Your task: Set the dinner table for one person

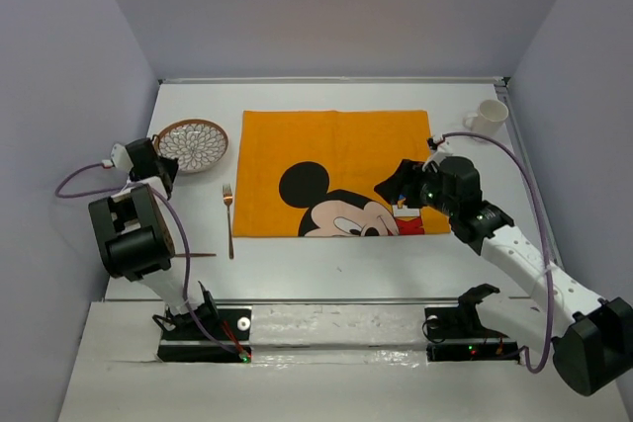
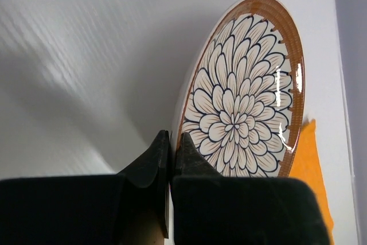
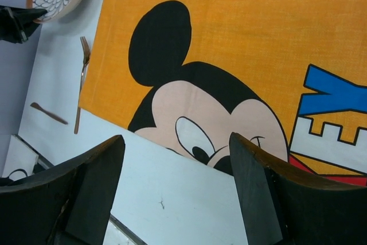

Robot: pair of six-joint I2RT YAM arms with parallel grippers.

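Since your left gripper (image 2: pixel 173 140) is clamped on the floral plate (image 2: pixel 241 113) rim at its fingertips, treat the glazed ceramic as stiff, slick and breakable; your right gripper (image 3: pixel 176 142) stands apart.

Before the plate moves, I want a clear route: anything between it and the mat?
Nothing visible. The plate is left of the Mickey Mouse mat; the fork lies off that line, toward the near edge.

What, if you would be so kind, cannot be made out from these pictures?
Plate, near rim: left wrist view, behind the left gripper.
Thin brown utensil: top and right wrist views, too small to name.
Mat print: top view, partly under the right arm.
Cup interior: top view, too small.
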